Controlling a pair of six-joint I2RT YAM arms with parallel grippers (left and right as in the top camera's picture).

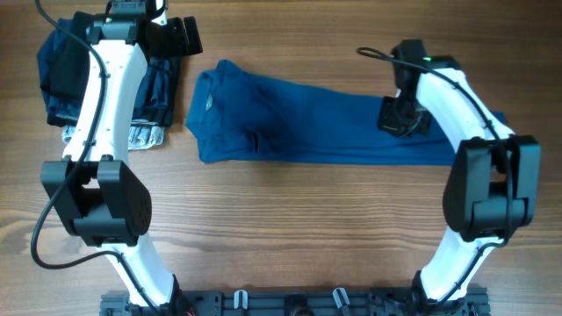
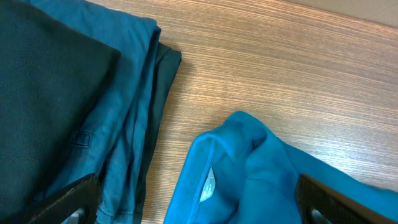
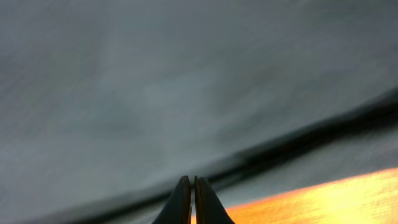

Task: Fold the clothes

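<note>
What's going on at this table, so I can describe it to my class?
Two robot arms are folding a blue T-shirt. It lies across the wooden table as a long strip, neck end to the left. The right end effector is shut over the shirt's right end; whether it pinches cloth is unclear. The left end effector hangs open near the neck, beside a pile of folded dark garments.

even soft light, faint shadows, right wrist view dim and smeared, orange glow below
</note>
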